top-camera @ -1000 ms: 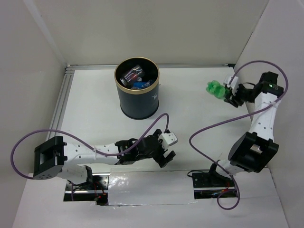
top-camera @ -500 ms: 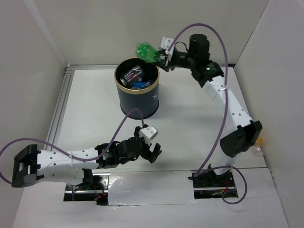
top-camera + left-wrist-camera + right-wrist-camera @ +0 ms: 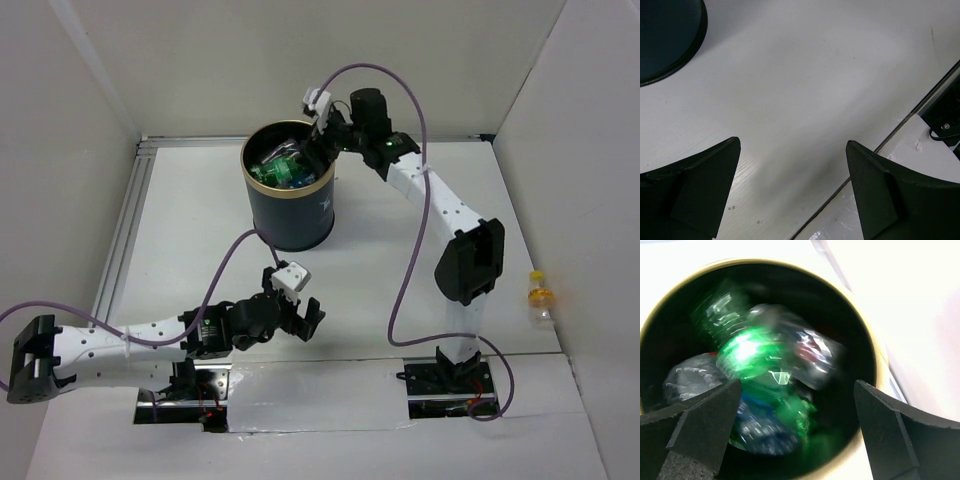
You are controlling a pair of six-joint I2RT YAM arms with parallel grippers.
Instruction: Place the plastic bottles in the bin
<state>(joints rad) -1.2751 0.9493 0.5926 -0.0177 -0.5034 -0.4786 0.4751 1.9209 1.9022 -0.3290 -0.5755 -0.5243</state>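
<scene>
Green bottle [image 3: 747, 357] has dropped slantwise, blurred, into bin [image 3: 290, 215]; right claw [image 3: 796, 390] gapes empty.

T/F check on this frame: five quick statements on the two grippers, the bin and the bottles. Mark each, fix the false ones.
1. The right gripper is above the opening of the bin. True.
2. The right gripper is shut on a green bottle. False: its fingers stand apart, and the green bottle lies in the bin.
3. A yellow-capped bottle lies on the table, outside the bin. True.
4. The left gripper holds a bottle. False: it is open and empty over the table.
5. The bin lies on its side. False: it stands upright.
</scene>
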